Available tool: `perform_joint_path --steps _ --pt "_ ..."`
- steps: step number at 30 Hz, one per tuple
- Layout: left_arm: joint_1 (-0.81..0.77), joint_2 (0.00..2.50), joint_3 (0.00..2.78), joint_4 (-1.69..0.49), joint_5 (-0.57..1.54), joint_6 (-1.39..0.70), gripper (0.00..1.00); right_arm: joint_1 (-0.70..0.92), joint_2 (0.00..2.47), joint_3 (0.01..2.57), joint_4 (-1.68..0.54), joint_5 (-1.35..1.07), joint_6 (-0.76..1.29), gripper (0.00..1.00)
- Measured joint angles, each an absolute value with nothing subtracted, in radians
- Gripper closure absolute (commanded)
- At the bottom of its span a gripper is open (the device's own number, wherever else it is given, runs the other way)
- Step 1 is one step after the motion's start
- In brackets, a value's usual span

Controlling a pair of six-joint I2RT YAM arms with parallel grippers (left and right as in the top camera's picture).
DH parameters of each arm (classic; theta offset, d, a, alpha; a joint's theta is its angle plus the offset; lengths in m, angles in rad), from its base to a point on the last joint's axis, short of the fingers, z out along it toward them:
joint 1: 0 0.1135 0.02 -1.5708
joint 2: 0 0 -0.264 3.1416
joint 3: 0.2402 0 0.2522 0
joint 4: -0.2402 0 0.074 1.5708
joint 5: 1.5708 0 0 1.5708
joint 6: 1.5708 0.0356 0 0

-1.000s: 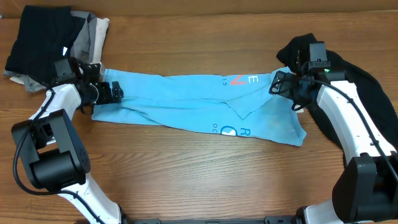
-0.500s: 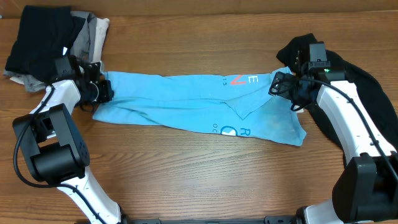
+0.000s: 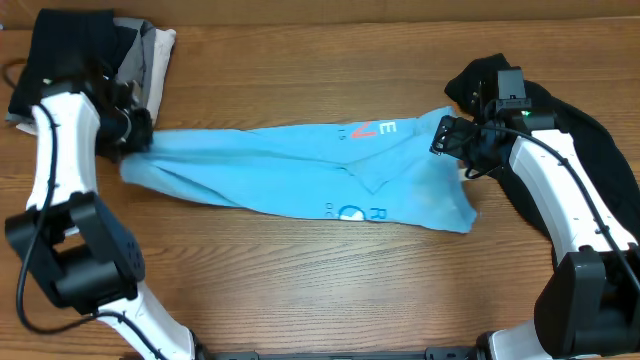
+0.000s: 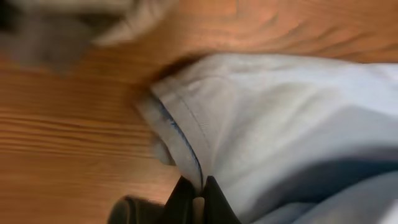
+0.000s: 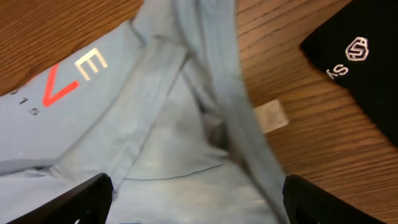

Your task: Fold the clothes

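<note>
Blue T-shirt (image 3: 280, 165) rumpled (red lettering); left claw (image 4: 200, 188) clamps it, right claw (image 5: 198, 190) apart.

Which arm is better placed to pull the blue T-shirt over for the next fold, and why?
Left. The left arm has its jaws shut on the T-shirt at its hem, so it can likely pull at once. The right arm holds its jaws open over the other end.

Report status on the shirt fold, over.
Left end effector shut on blue T-shirt edge. Right end effector open over opposite end. Black garment lies close by.
</note>
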State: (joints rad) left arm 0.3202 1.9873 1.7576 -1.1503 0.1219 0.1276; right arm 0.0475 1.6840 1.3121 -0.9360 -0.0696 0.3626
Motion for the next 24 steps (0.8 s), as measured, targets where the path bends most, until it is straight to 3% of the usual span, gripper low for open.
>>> perform_joint_path --steps 8,24 --pt "0.268 1.954 1.813 -1.182 0.119 0.134 0.96 0.047 1.684 1.312 -0.939 -0.074 0.363 0.09" --pt "-0.144 1.986 1.813 -1.135 0.119 0.130 0.96 0.047 1.684 1.312 -0.962 -0.073 0.362 0.09"
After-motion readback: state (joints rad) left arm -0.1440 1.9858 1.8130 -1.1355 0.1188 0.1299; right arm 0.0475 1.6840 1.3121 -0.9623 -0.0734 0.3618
